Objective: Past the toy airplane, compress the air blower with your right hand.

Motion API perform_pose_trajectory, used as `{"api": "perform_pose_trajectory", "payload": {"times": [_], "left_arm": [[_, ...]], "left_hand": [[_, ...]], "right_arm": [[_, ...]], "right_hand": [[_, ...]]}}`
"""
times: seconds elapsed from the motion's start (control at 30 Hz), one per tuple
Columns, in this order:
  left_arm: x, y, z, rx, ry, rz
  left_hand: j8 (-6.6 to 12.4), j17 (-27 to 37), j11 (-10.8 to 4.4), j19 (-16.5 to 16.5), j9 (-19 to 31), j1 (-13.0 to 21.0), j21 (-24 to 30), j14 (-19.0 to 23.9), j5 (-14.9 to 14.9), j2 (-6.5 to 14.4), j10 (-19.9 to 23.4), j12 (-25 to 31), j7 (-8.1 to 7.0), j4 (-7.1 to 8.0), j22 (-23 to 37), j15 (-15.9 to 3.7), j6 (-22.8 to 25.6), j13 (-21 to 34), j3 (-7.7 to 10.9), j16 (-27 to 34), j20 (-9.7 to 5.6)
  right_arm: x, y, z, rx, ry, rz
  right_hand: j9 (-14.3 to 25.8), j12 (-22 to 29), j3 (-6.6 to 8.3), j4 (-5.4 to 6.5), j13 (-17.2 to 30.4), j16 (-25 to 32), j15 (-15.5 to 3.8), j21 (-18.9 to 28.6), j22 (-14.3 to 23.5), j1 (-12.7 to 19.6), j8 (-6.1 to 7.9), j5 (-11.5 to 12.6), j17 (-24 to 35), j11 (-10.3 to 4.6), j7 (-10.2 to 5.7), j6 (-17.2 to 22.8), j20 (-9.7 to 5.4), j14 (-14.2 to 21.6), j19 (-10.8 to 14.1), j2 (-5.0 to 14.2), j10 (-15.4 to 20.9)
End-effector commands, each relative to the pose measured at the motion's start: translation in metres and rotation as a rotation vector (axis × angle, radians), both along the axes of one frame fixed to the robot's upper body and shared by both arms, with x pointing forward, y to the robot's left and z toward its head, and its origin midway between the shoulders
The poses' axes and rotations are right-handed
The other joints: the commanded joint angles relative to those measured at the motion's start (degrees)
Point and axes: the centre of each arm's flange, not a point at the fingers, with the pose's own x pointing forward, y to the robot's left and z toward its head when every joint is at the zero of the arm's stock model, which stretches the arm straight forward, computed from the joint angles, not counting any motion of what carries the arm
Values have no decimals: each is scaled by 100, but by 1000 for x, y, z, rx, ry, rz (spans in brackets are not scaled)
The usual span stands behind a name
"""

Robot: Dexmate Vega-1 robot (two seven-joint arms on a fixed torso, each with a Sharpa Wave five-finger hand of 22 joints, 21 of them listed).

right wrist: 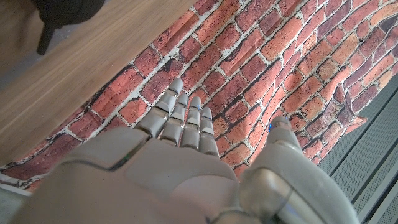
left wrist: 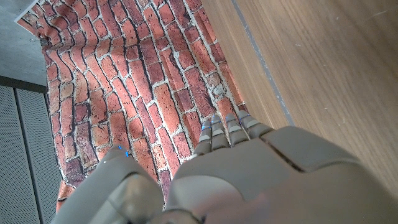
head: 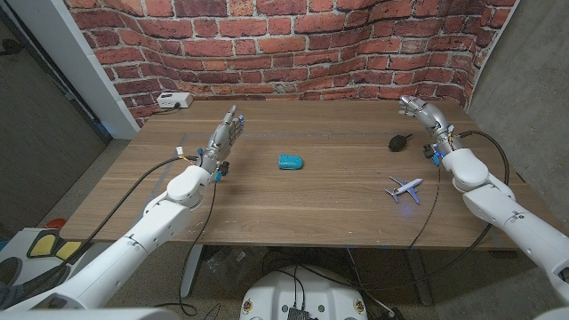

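Showing wooden table (head: 293,200) against red brick wall (head: 293,44). One black air blower (head: 399,140) lying far right, past one toy airplane (head: 405,188), near right hand (head: 425,115) but apart. Right hand raised, fingers apart, grasping nothing. Left hand (head: 226,135) likewise, empty. One teal object (head: 291,162) mid-table; one white box (head: 174,100) far left.

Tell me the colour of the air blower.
Black air blower, clearest in the head view, beyond the airplane.
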Motion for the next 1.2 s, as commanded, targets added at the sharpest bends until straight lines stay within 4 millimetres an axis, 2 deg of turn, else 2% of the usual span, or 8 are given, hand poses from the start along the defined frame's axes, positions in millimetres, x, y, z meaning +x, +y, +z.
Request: {"api": "perform_pose_trajectory", "payload": {"times": [0.03, 0.23, 0.5, 0.57, 0.63, 0.9, 1.1, 1.2], "left_arm": [[-9, -3, -2, -5, -11, 13], [-11, -4, -4, -9, -8, 18], [-19, 1, -5, 4, -5, 35], [-20, 2, -6, -3, -4, 34], [-19, 2, -7, -6, -3, 33], [-23, -2, -10, -13, -9, 38], [-26, -1, -12, -23, -13, 51], [-28, 0, -12, -21, -14, 60]], "left_hand": [[27, 18, -1, 34, 32, 26, 2, 68, 5, 37, 51, 16, 4, -15, 19, 5, 57, 34, 1, 19, -5], [25, 18, 5, 38, 33, 31, 0, 78, 4, 39, 60, 13, 3, -16, 19, 2, 69, 34, -4, 16, -1], [14, 19, 7, 135, 33, 45, 26, 124, 2, 46, 95, 9, 3, -19, 19, 1, 84, 35, -17, 15, 9], [12, 20, 6, 134, 34, 47, 23, 126, 1, 47, 97, 7, -2, -20, 19, 1, 85, 36, -19, 13, 12], [11, 20, 7, 133, 34, 48, 21, 125, 1, 48, 100, 6, 0, -20, 19, -2, 86, 36, -21, 11, 12], [8, 20, 9, 129, 34, 57, 11, 144, 0, 53, 129, 5, 2, -21, 19, 9, 108, 36, -30, 6, 15], [-21, 21, 7, 128, 35, 66, 2, 161, -1, 58, 136, -4, -27, -23, 18, 6, 61, 37, -40, 2, 20], [-24, 21, 7, 128, 35, 69, -1, 165, -2, 60, 137, -8, -29, -23, 18, 7, 60, 37, -43, -1, 20]], "right_arm": [[-4, -6, 8, -126, -18, -101], [-2, -9, 10, -174, -22, -148], [-4, -12, 14, -257, -31, -221], [-5, -13, 14, -270, -32, -238], [-5, -13, 14, -277, -32, -244], [-11, -10, 23, -424, -59, -346], [-9, -12, 25, -439, -45, -368], [-9, -11, 28, -495, -45, -396]], "right_hand": [[19, 18, 40, -48, 17, 29, -30, -12, 17, 110, -19, -6, 0, -69, -32, 25, -232, 63, 78, 19, 21], [19, -1, 146, -56, 15, 13, -52, -47, 18, 290, 4, 24, 6, -129, -132, 105, -254, 80, 110, 176, 28], [20, -19, 158, -80, 14, -1, -89, -66, 17, 373, 25, 24, 0, -172, -211, 174, -277, 96, 139, 152, 18], [28, -30, 159, -86, 15, -16, -91, -93, 18, 439, 85, 22, -2, -177, -319, 337, -281, 96, 148, 122, 23], [47, -48, 226, -93, 15, -29, -92, -128, 19, 588, 132, 27, 1, -281, -456, 458, -289, 89, 160, 202, 24], [56, -61, 284, -135, 14, -51, -100, -177, 20, 795, 74, 16, -10, -311, -504, 335, -286, 91, 172, 176, 44], [55, -83, 326, -143, 14, -71, -99, -220, 21, 926, 42, 12, -13, -335, -497, 270, -270, 51, 143, 176, 12], [55, -96, 327, -125, 14, -78, -88, -241, 23, 953, 17, 6, -7, -295, -479, 213, -265, 20, 128, 172, -11]]}}
